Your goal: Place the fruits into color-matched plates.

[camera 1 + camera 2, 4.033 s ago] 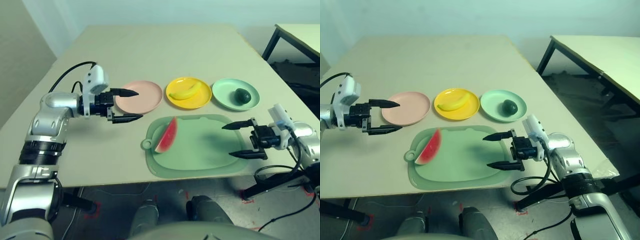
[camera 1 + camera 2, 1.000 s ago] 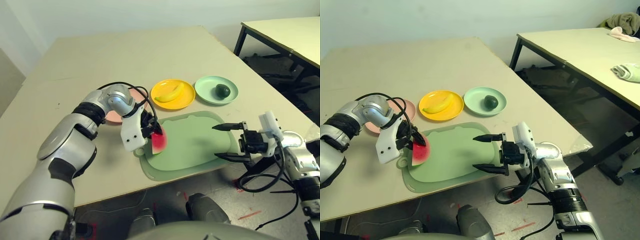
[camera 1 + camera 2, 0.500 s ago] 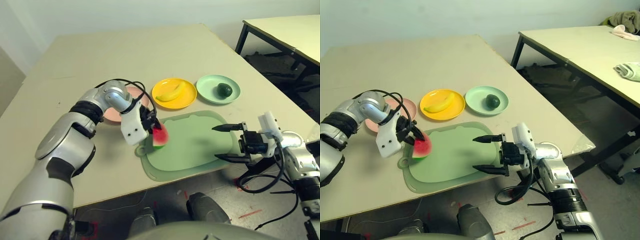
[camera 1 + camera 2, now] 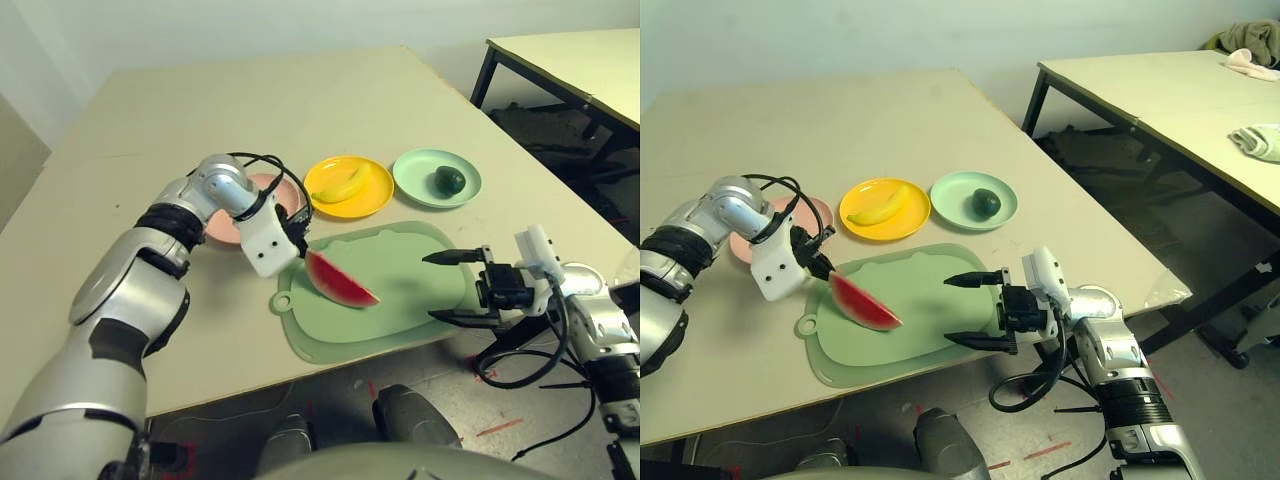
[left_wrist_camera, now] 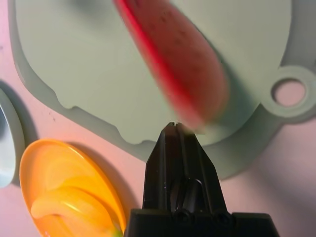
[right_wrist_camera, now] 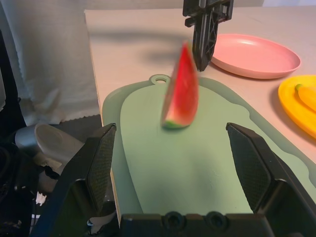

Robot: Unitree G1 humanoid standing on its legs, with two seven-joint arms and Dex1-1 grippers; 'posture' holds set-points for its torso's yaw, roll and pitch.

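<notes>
The curved yellow toy banana [image 4: 340, 186] and small dark green avocado [image 4: 447, 180] are already sitting in matching plates. My left gripper [image 5: 177, 129], clenched, is empty beside the red watermelon wedge [image 4: 338, 279] over the pale green cutting board [image 4: 400, 300]; the pale pink plate [image 6: 254, 55] is waiting. My right gripper [image 4: 452, 287] is hovering spread.

No legible txt, labels, brands, nos. or signs anywhere.
</notes>
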